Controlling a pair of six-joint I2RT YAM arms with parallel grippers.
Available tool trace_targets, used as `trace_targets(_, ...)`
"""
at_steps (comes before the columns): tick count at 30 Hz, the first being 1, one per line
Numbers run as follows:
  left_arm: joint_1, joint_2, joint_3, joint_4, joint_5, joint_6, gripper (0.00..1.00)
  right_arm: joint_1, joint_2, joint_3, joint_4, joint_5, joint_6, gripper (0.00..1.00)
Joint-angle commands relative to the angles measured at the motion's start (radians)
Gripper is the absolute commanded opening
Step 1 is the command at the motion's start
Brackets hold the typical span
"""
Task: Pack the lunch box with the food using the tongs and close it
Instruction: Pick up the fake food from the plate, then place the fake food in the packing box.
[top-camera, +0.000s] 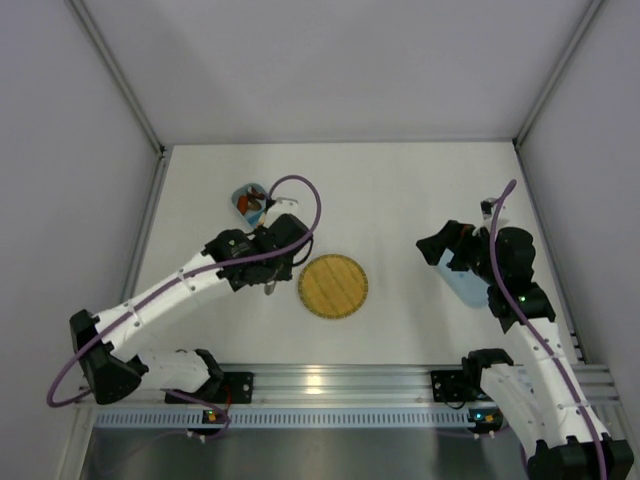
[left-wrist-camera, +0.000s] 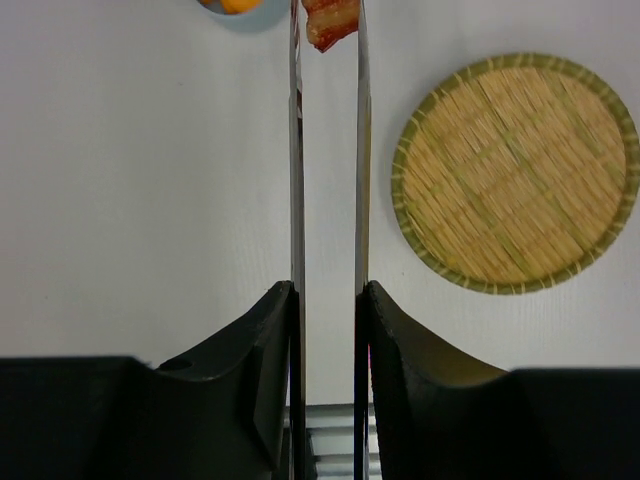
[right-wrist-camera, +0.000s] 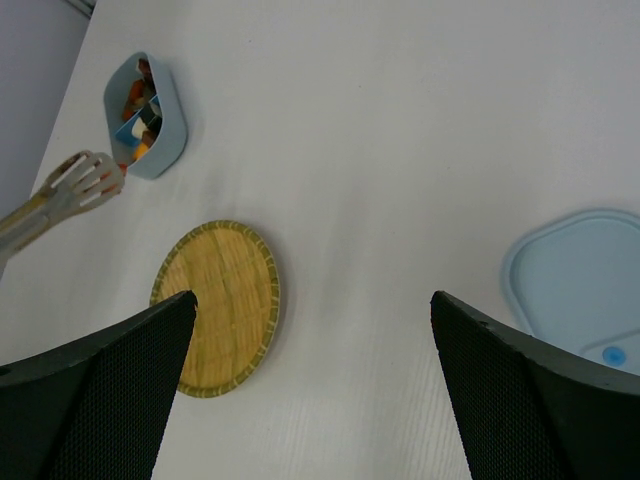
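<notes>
The light-blue lunch box (top-camera: 249, 202) stands open at the back left with several pieces of food (right-wrist-camera: 140, 105) inside. My left gripper (left-wrist-camera: 328, 290) is shut on the two silver arms of the tongs (left-wrist-camera: 297, 160), which reach toward the box. A reddish-brown piece of food (left-wrist-camera: 330, 22) sits between the tong arms near their tips, beside the box rim. In the right wrist view the tongs' slotted head (right-wrist-camera: 85, 180) lies just left of the lunch box (right-wrist-camera: 150, 115). My right gripper (right-wrist-camera: 312, 295) hangs open over bare table, with the flat blue lid (right-wrist-camera: 585, 290) to its right.
A round yellow woven plate (top-camera: 333, 286) lies on the table between the two arms, with nothing on it; it also shows as a woven plate (left-wrist-camera: 515, 172) right of the tongs. Grey walls close the table's back and sides.
</notes>
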Motion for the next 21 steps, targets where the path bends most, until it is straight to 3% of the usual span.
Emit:
trace_targets(1, 0.115, -0.043, 0.070, 0.078, 0.021, 0.124, 0.38, -0.015, 0.008, 0.013, 0.021, -0.015, -0.010, 0.99)
trace_targets(11, 0.495, 0.068, 0.072, 0.268, 0.194, 0.245, 0.38, -0.017, 0.035, 0.010, 0.050, -0.039, 0.000, 0.99)
trace_targets(21, 0.609, 0.227, 0.073, 0.406, 0.257, 0.214, 0.38, -0.015, 0.046, 0.005, 0.054, -0.042, 0.001, 1.00)
